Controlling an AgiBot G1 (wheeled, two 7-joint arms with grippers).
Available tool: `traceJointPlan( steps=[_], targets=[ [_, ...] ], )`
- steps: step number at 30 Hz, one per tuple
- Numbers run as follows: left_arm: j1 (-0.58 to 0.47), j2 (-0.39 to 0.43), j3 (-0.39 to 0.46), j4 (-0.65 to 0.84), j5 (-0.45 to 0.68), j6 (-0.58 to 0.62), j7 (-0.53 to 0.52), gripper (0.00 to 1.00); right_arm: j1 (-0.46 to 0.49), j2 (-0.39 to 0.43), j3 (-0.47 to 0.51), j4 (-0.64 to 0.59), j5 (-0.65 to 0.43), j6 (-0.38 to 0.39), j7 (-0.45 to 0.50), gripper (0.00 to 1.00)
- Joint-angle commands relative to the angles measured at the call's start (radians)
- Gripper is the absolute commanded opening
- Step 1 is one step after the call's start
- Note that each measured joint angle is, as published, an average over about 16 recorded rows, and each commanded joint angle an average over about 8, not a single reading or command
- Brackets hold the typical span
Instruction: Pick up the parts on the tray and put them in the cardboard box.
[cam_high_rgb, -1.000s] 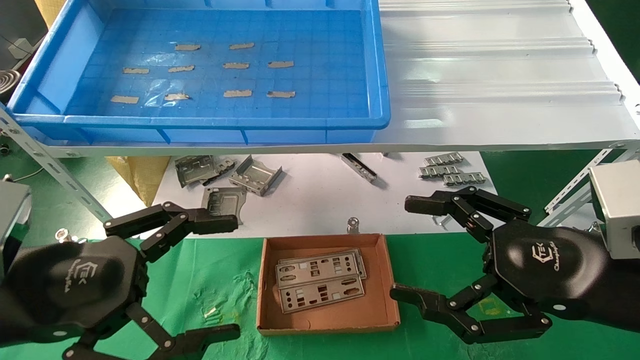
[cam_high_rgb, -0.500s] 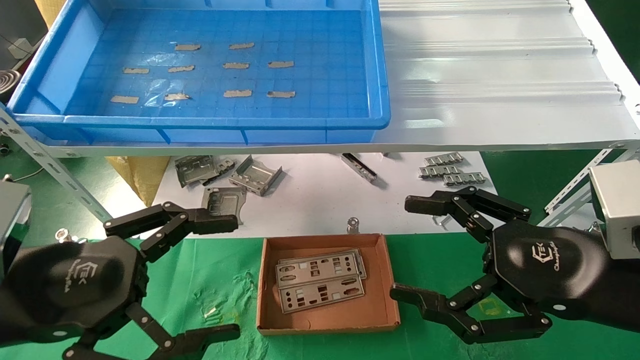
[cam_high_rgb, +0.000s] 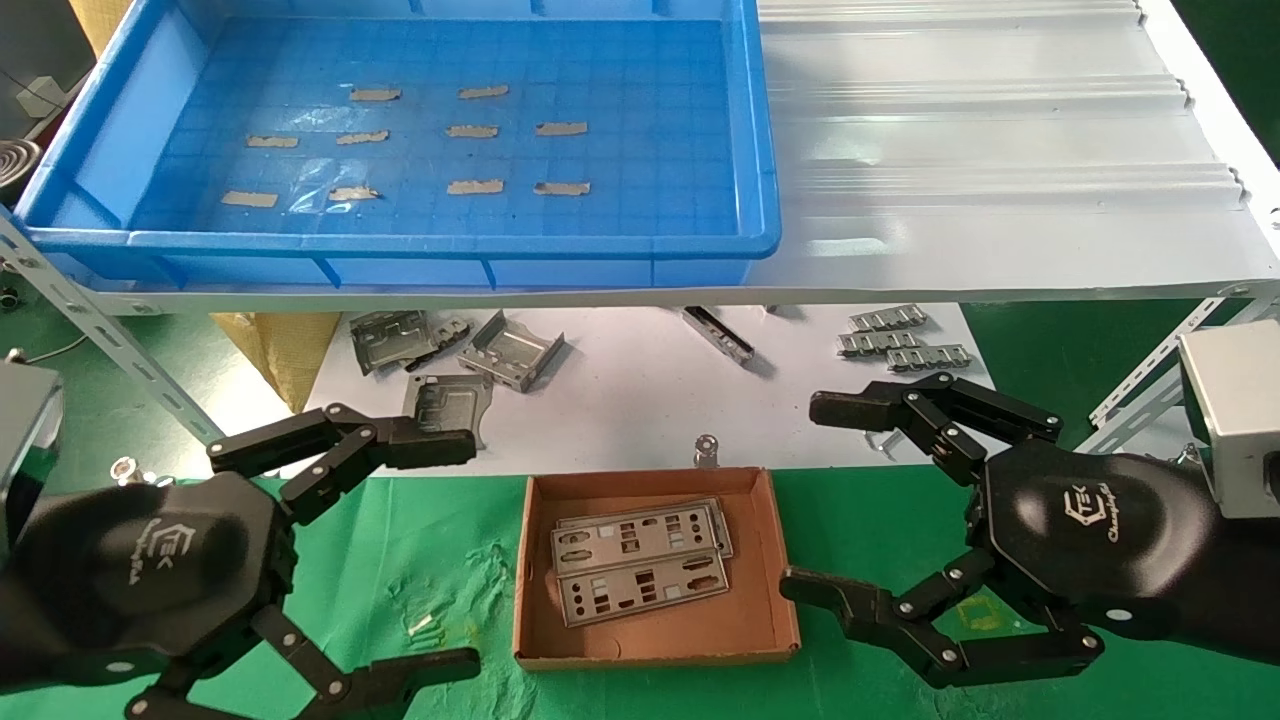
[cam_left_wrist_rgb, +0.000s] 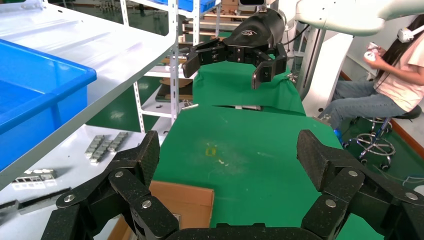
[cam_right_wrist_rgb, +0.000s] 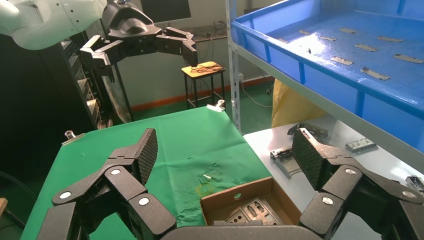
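The blue tray (cam_high_rgb: 400, 242) sits on the upper white shelf, also in the right wrist view (cam_right_wrist_rgb: 345, 82), and holds only tan tape scraps. Flat silver parts (cam_high_rgb: 640, 565) lie stacked in the cardboard box (cam_high_rgb: 655, 640) on the green cloth, between both arms. My left gripper (cam_high_rgb: 462, 555) hovers open to the left of the box, nothing between its fingers (cam_left_wrist_rgb: 230, 155). To the right of the box my right gripper (cam_high_rgb: 810, 497) is open and empty too (cam_right_wrist_rgb: 226, 152). The right wrist view shows the box (cam_right_wrist_rgb: 235, 192) with the parts (cam_right_wrist_rgb: 250, 210) inside.
Bent grey brackets (cam_high_rgb: 510, 350) and ribbed metal strips (cam_high_rgb: 900, 345) lie on the white sheet under the shelf. A small metal fitting (cam_high_rgb: 707, 448) stands just behind the box. Slotted shelf struts (cam_high_rgb: 100, 330) slant down at both sides. A seated person (cam_left_wrist_rgb: 395, 75) is off to the right.
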Motion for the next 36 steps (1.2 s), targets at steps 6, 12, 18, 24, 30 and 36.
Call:
traceJointPlan(
  steps=[6, 12, 18, 24, 30, 36],
  targets=[
    [0.000, 0.000, 0.000, 0.000, 0.000, 0.000, 0.000, 1.00, 0.000, 0.000, 0.000, 0.000, 0.000, 0.000, 0.000, 1.00],
    [0.000, 0.000, 0.000, 0.000, 0.000, 0.000, 0.000, 1.00, 0.000, 0.000, 0.000, 0.000, 0.000, 0.000, 0.000, 1.00],
    [0.000, 0.000, 0.000, 0.000, 0.000, 0.000, 0.000, 1.00, 0.000, 0.000, 0.000, 0.000, 0.000, 0.000, 0.000, 1.00],
    [0.000, 0.000, 0.000, 0.000, 0.000, 0.000, 0.000, 1.00, 0.000, 0.000, 0.000, 0.000, 0.000, 0.000, 0.000, 1.00],
    [0.000, 0.000, 0.000, 0.000, 0.000, 0.000, 0.000, 1.00, 0.000, 0.000, 0.000, 0.000, 0.000, 0.000, 0.000, 1.00],
    [0.000, 0.000, 0.000, 0.000, 0.000, 0.000, 0.000, 1.00, 0.000, 0.000, 0.000, 0.000, 0.000, 0.000, 0.000, 1.00]
  ],
)
